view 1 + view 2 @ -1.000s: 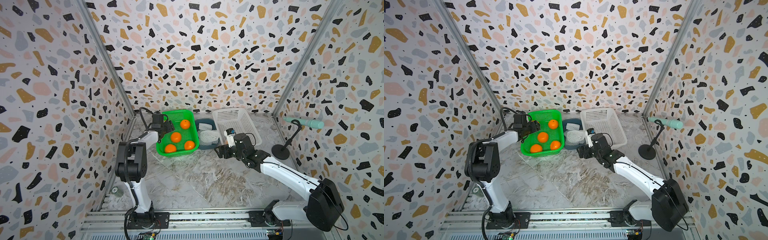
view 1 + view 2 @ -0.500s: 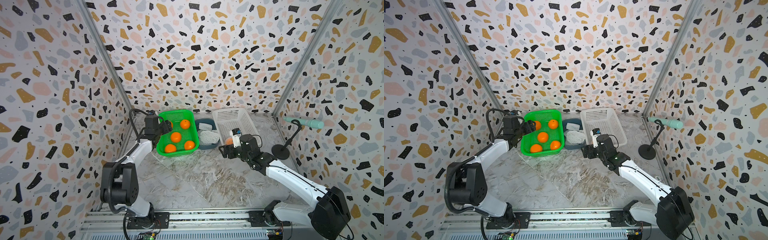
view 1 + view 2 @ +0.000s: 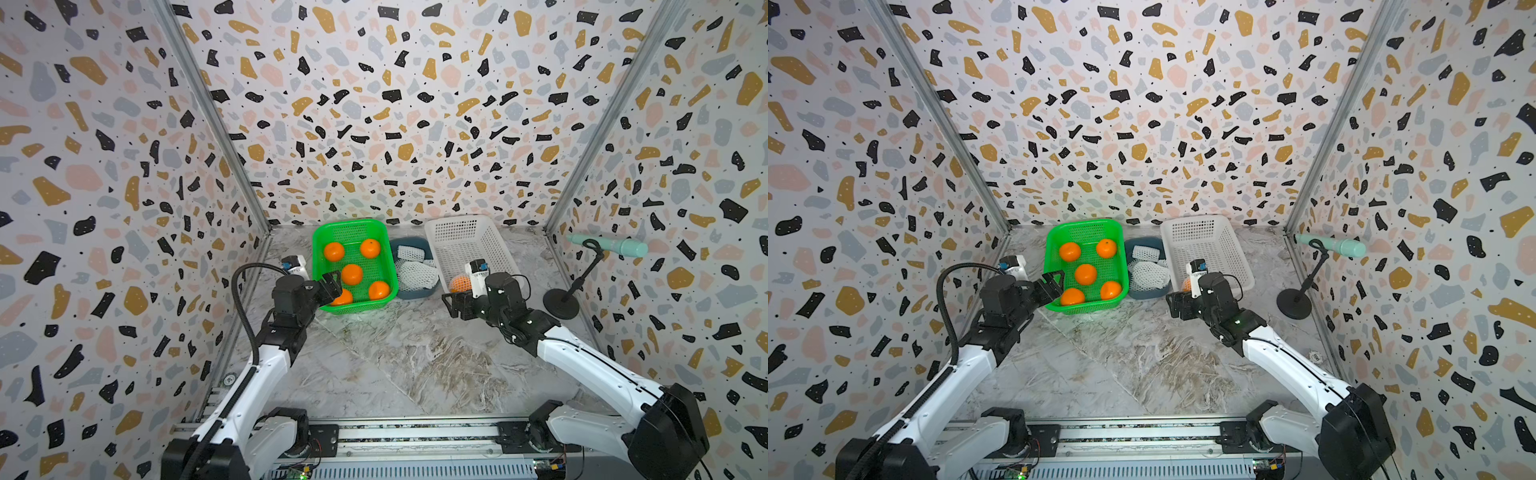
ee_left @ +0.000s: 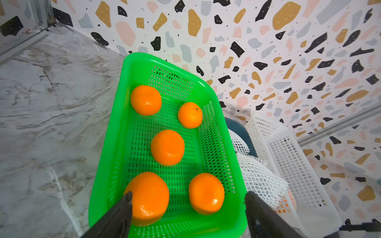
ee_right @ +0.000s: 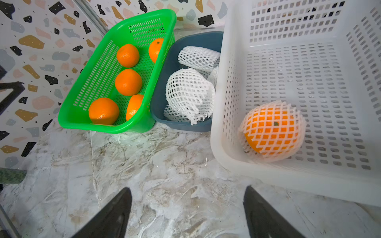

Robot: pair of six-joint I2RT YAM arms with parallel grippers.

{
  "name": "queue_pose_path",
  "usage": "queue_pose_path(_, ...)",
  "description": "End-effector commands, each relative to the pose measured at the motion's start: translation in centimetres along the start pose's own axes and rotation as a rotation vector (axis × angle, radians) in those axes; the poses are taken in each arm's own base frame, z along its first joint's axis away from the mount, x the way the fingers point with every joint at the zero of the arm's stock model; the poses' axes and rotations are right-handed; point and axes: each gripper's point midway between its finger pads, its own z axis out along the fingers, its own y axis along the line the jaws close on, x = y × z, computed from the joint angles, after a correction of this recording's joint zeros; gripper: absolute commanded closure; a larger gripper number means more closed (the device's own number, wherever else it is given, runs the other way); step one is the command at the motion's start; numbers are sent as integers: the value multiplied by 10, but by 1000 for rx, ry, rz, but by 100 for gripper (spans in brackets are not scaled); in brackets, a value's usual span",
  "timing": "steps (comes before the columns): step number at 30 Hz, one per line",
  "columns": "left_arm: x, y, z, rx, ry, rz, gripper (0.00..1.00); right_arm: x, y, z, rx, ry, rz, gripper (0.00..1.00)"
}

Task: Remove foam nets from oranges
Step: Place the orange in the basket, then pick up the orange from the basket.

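Five bare oranges (image 3: 352,274) lay in the green basket (image 3: 349,223), and loose foam nets (image 5: 188,92) were piled in the blue bin (image 5: 181,126) beside it. One netted orange (image 5: 272,130) was left, sitting in the near end of the white basket (image 3: 465,232), close to the wall on the bin's side. By my judgement the task was on its last fruit, at the reach-in step.

The left gripper (image 4: 188,195) hung over the near end of the green basket with its jaws wide and nothing between them. The right gripper (image 5: 187,188) was just as wide and empty, over the bare counter (image 5: 165,160) just outside the white basket.

The next move probably called for the right gripper to clear the basket wall, drop in and pinch the fruit or its mesh.

The orange was round, with no real long axis. Its stem dimple showed through the mesh, turned upward. I could not tell which way the net's open ends faced.
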Motion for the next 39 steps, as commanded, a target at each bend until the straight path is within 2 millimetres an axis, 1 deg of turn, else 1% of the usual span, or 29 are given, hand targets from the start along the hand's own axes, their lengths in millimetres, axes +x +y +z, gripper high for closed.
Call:
queue_pose_path(1,9,-10,-9,32,3,-2,13,-5,-1,-2,-2,-25,16,14)
queue_pose_path(6,32,-16,-12,63,61,14,13,-2,-1,-2,-3,-23,23,14)
queue_pose_path(10,51,-29,-10,104,104,26,13,0,-3,-2,1,-21,23,14)
queue_pose_path(12,62,-40,-10,133,130,35,12,0,-6,-1,10,-17,23,13)
queue_pose_path(15,81,-59,-10,193,168,54,12,-4,-15,0,43,-5,24,13)
queue_pose_path(16,87,-63,-10,203,177,69,12,-6,-19,-1,54,-6,27,13)
queue_pose_path(18,104,-60,-4,183,218,90,12,-11,-28,-3,76,-7,33,13)
queue_pose_path(20,115,-62,-2,194,256,96,12,-16,-35,-5,92,-6,31,13)
queue_pose_path(22,121,-66,-2,209,263,95,12,-22,-43,-6,118,-5,26,13)
queue_pose_path(24,125,-76,-5,257,265,94,11,-31,-53,-6,139,-3,27,11)
queue_pose_path(27,129,-81,-6,277,266,93,11,-49,-65,-1,182,-2,16,11)
queue_pose_path(32,140,-85,-6,286,290,103,11,-70,-63,5,174,-31,8,11)
queue_pose_path(36,149,-78,-4,265,309,121,10,-82,-65,7,185,-40,-2,11)
queue_pose_path(39,156,-76,-4,264,329,125,10,-85,-69,8,207,-32,-9,11)
